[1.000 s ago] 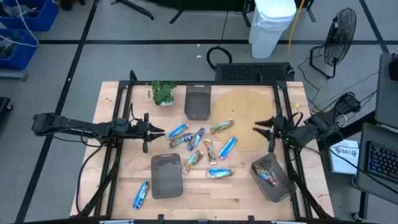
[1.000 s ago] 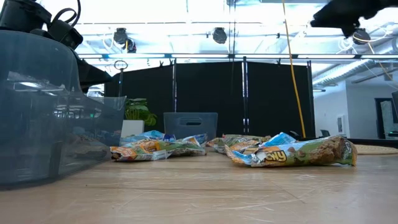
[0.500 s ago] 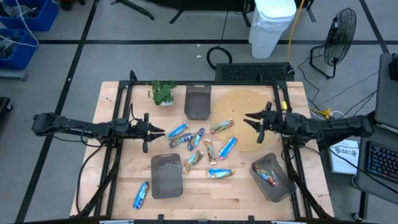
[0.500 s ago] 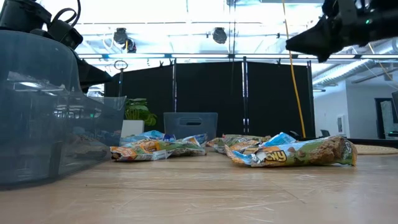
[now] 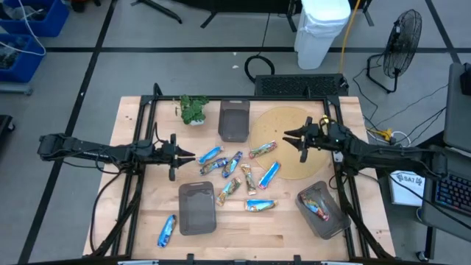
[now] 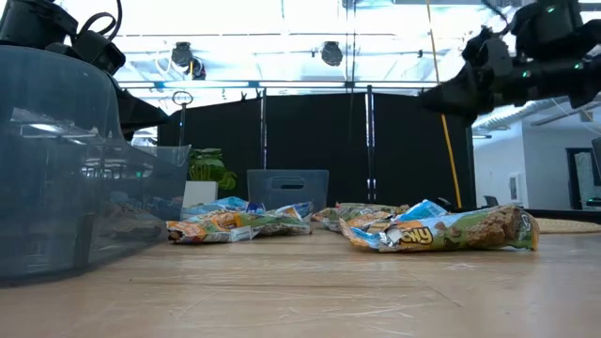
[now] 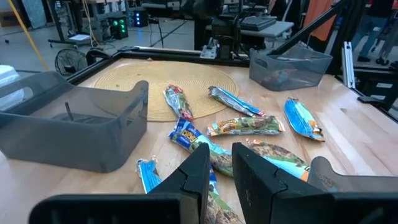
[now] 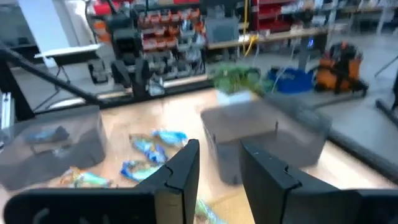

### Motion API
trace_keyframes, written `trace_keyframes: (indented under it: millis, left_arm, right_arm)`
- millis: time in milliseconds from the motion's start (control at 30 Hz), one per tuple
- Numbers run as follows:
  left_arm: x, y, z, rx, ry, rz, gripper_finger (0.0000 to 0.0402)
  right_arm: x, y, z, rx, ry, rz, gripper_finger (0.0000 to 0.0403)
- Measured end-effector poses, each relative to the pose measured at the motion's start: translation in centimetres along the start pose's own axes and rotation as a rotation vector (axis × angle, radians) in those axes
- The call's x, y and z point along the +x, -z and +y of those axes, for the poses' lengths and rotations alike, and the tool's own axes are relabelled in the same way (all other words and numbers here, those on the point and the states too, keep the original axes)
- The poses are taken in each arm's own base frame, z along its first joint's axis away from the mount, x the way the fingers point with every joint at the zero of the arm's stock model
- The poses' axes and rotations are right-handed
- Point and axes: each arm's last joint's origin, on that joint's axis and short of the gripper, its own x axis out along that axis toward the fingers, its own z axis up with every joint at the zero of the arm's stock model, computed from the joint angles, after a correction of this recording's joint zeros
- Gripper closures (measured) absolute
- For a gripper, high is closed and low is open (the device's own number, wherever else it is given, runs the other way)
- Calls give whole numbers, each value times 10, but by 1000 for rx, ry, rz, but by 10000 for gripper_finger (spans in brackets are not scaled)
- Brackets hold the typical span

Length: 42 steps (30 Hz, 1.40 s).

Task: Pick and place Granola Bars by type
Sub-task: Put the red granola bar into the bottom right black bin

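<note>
Several granola bars (image 5: pixel 239 173), blue and tan, lie scattered flat on the middle of the wooden table (image 5: pixel 147 213); they also show in the low view (image 6: pixel 441 230) and the left wrist view (image 7: pixel 242 126). One blue bar (image 5: pixel 167 230) lies apart at the near left. My right gripper (image 5: pixel 292 141) hangs open above the round woven mat (image 5: pixel 276 121), right of the bars, holding nothing (image 8: pixel 217 149). My left gripper (image 5: pixel 188 154) waits left of the bars, its fingers a little apart and empty (image 7: pixel 222 152).
Three dark grey bins stand on the table: one at the far middle (image 5: pixel 234 121), one at the near left (image 5: pixel 196 207), one at the near right (image 5: pixel 322 213) with bars in it. A small green plant (image 5: pixel 193 108) stands at the far left.
My right gripper has swung from near the right-hand bin toward the table's left and far edges, out over the round mat, and has come down. Its fingers have stayed apart. The bars and bins have kept their places.
</note>
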Motion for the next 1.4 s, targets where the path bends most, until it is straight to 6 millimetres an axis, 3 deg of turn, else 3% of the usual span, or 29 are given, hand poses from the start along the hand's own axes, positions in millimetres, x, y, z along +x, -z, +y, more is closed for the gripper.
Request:
trace_keyframes:
  millis: [233, 500, 633, 800, 1067, 1233, 1400]
  left_arm:
    - [0, 0, 0, -5, 0, 0, 327]
    - [0, 0, 0, -3, -1, 0, 327]
    - [0, 0, 0, 0, 0, 0, 327]
    - [0, 0, 0, 0, 0, 0, 327]
    - [0, 0, 0, 0, -1, 1, 327]
    - [0, 1, 0, 13, -1, 7, 327]
    - [0, 1, 0, 24, -1, 9, 327]
  right_arm:
    - [20, -7, -3, -8, -3, 139, 300]
    - [61, -38, 9, -97, -55, 471, 300]
    - [82, -41, 12, -130, -73, 656, 300]
    - [106, -30, 10, -235, -1, 866, 298]
    - [135, -6, 6, -252, -13, 973, 248]
    - [142, 8, 4, -246, -16, 1028, 213]
    - [144, 18, 2, -226, -12, 1072, 207]
